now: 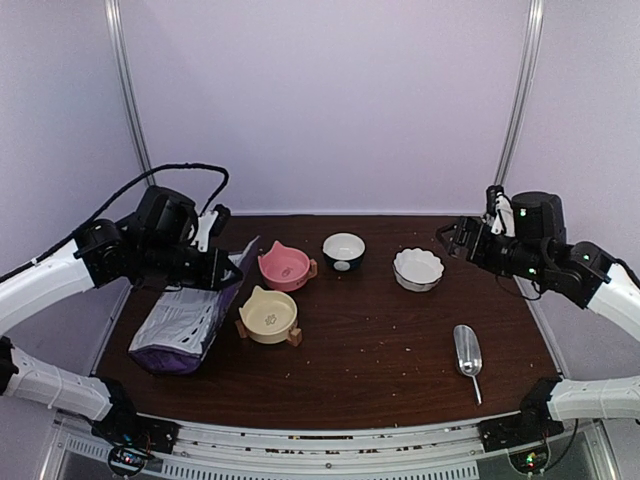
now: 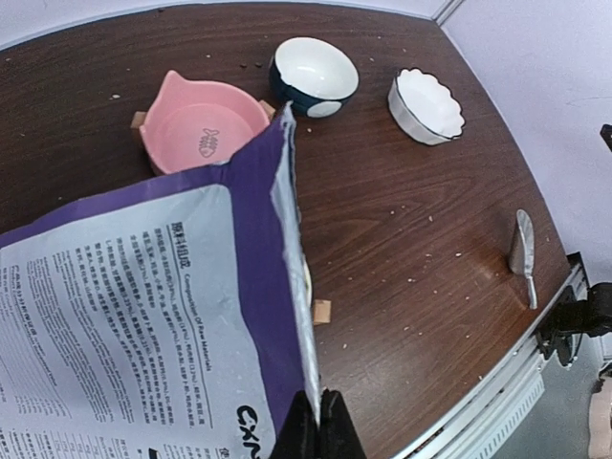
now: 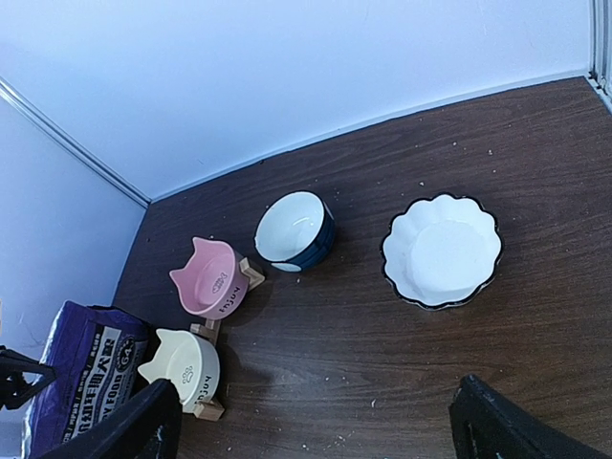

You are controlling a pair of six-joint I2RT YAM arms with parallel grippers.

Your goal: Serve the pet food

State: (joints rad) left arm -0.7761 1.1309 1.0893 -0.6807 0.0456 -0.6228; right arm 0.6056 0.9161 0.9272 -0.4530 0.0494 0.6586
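No heap of kibble shows; the pet food is out of view. My left gripper [image 1: 228,272] is shut on the top edge of the purple-and-white food bag [image 1: 185,325], which slumps at the table's left. In the left wrist view the fingers [image 2: 320,421] pinch the bag's thin edge [image 2: 298,287]. My right gripper [image 1: 447,238] is open and empty, raised over the back right, just right of the white scalloped bowl [image 1: 418,268]. Its fingers frame the bottom of the right wrist view [image 3: 311,430].
A pink cat-ear bowl [image 1: 285,265], a cream cat-ear bowl [image 1: 268,314] and a navy-and-white bowl [image 1: 343,249] stand mid-table, all empty. A silver scoop [image 1: 467,352] lies at the front right. Small crumbs are scattered on the brown table [image 1: 380,340].
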